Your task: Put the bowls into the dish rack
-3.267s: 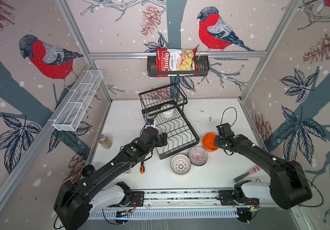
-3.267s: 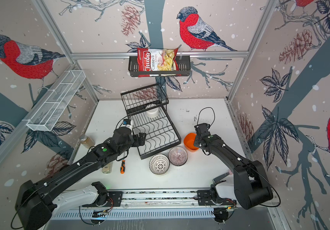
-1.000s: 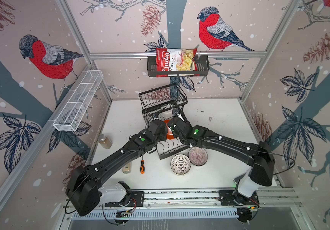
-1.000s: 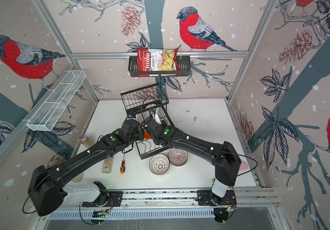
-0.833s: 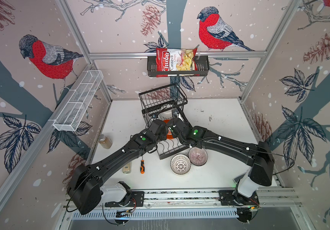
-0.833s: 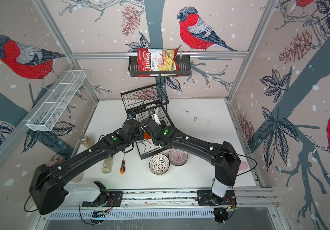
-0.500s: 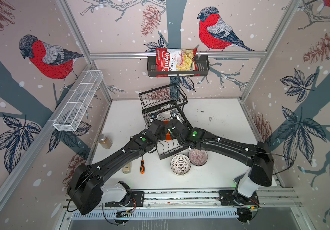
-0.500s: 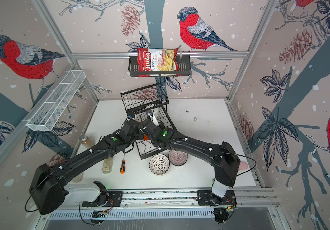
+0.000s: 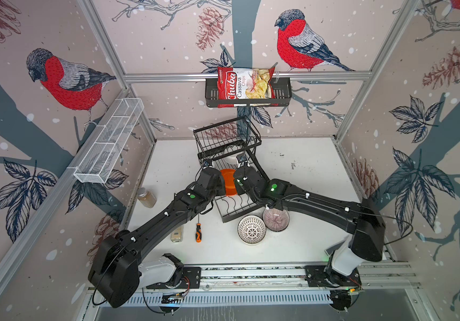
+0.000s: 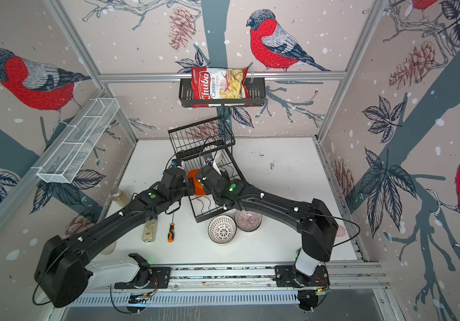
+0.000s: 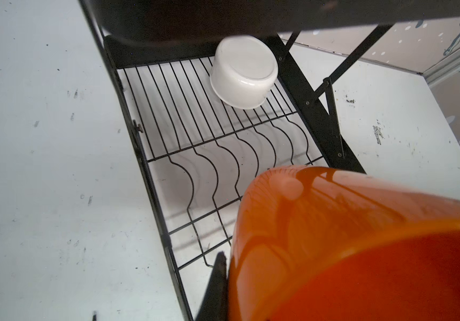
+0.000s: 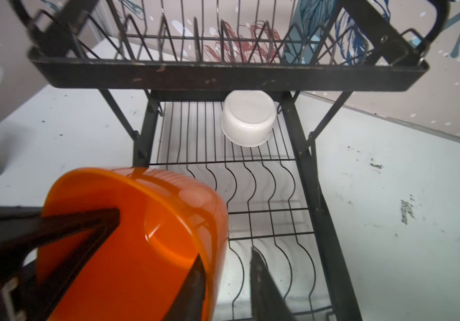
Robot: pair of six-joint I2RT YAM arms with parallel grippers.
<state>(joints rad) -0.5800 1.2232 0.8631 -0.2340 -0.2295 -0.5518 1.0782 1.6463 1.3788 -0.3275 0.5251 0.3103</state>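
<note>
Four bowls (image 9: 251,230), one black two-tier dish rack (image 9: 224,139); left gripper (image 12: 103,219) pinches the glossy orange bowl (image 9: 228,182), right gripper (image 12: 227,266) fingers parted

a black wire two-tier dish rack (image 10: 199,139) is seen at the middle of a white table (image 10: 279,194). an orange straight-sided ceramic bowl (image 10: 197,189) is seen tipped above the lower tray, flanked by the left gripper (image 10: 187,180) and the right gripper (image 10: 201,182) — how their jaws stand cannot be made out. a white bowl (image 10: 217,159) is lodged beneath the upper basket. a black-and-white patterned bowl (image 10: 222,229) and a purple-striped bowl (image 10: 247,219) are set side by side on the table — just off the rack's near corner.
</note>
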